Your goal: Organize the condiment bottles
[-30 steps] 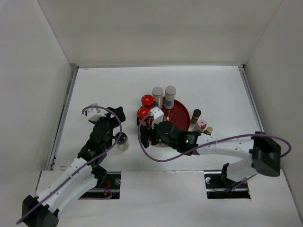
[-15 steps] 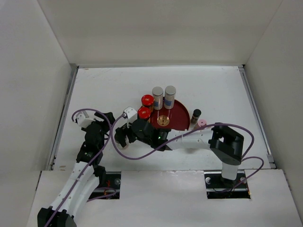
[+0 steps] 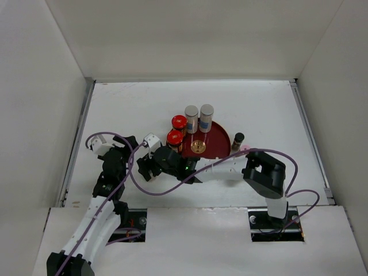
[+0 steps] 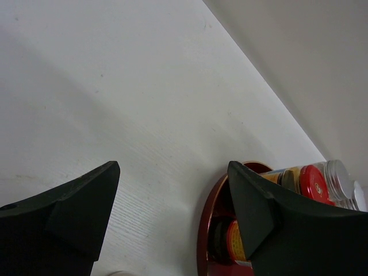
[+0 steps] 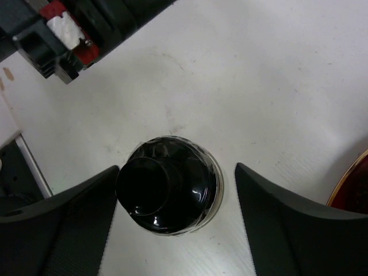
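Note:
A black-capped clear bottle (image 5: pixel 169 192) stands on the white table, seen from above between my right gripper's open fingers (image 5: pixel 177 172), which do not touch it. In the top view my right gripper (image 3: pixel 148 168) covers this bottle, left of the dark-red tray (image 3: pixel 215 141). Two red-capped jars (image 3: pixel 174 137) and two silver-capped jars (image 3: pixel 199 112) stand at the tray's far-left rim. A dark-capped bottle (image 3: pixel 238 138) and a pink cap (image 3: pixel 246 148) stand right of the tray. My left gripper (image 3: pixel 122 150) is open and empty (image 4: pixel 172 172).
The left wrist view shows the tray rim (image 4: pixel 208 224), a yellow-labelled jar (image 4: pixel 234 241) and a red-capped jar (image 4: pixel 313 181) behind my right finger. White walls enclose the table on three sides. My right arm (image 3: pixel 230 168) lies across the table in front of the tray.
My right gripper swung left from the tray's front to over the black-capped bottle. My left gripper drew back left and away from that bottle.

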Controlling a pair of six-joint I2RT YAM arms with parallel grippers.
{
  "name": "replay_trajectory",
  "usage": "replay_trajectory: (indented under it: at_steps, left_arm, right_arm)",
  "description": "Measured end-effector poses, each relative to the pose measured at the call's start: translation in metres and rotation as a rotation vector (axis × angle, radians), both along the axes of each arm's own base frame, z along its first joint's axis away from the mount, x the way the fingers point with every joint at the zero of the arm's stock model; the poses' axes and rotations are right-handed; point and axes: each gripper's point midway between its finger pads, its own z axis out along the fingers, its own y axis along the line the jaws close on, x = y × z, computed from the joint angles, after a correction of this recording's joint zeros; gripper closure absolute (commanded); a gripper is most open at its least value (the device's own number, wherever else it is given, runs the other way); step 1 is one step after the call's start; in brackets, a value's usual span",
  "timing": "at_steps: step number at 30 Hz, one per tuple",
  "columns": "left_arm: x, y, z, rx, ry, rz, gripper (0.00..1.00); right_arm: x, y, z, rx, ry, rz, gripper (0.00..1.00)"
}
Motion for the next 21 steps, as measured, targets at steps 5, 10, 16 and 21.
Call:
replay_trajectory:
  at_steps: [5,10,16,21]
  left_arm:
    - [0.0,0.002,-0.002,-0.013,0.004,0.012,0.24]
    - [0.002,0.001,-0.004,-0.019,0.01,0.011,0.24]
    - [0.005,-0.012,-0.003,-0.023,-0.004,-0.04,0.24]
    - [0.009,-0.044,0.002,-0.019,-0.032,-0.153,0.23]
  right_arm:
    - [0.002,0.002,0.006,0.026,-0.013,-0.007,0.47]
    - [-0.009,-0.019,0.008,0.019,-0.018,-0.009,0.52]
    - [-0.029,-0.068,0.075,0.145,-0.043,-0.013,0.51]
    - [0.006,-0.131,0.16,0.352,-0.117,-0.151,0.51]
